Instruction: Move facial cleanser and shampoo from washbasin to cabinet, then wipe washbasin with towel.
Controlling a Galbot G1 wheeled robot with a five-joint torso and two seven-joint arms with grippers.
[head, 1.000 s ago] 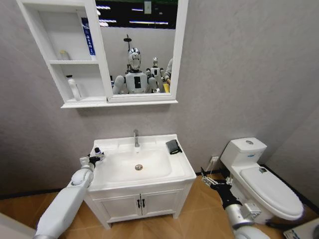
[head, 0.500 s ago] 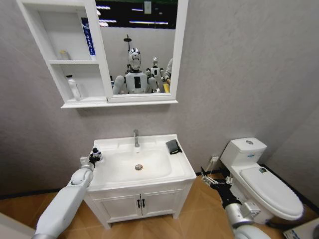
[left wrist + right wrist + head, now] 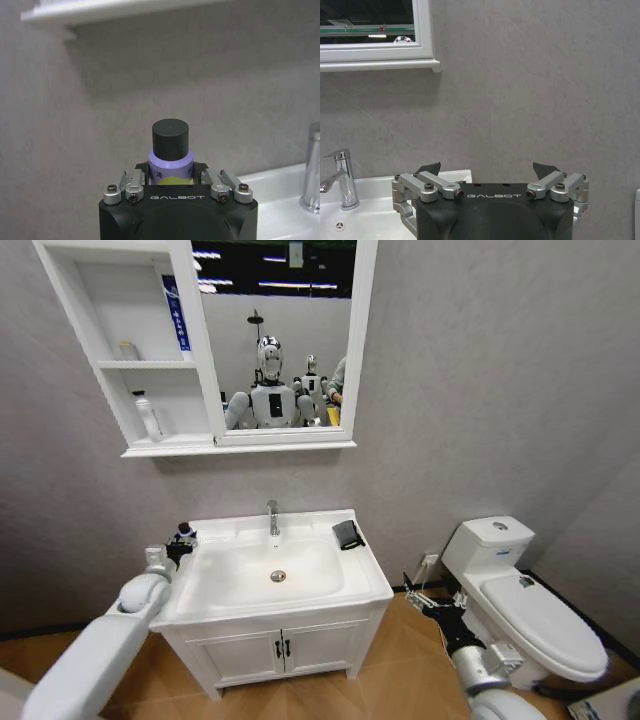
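Left wrist view: left gripper [image 3: 170,175] pinches a black-capped purple bottle [image 3: 170,145]; right gripper [image 3: 487,172] spread, beside the toilet [image 3: 520,600]; cabinet [image 3: 140,350] shelves hold bottles.

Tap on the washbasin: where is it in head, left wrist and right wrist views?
Head: tap at the washbasin's back rim, centred, under the cabinet.
Left wrist: tap beyond the left gripper, shut on a black-capped bottle.
Right wrist: tap beyond the open right gripper.
Shared landmark: the cabinet's bottom ledge, above the tap.
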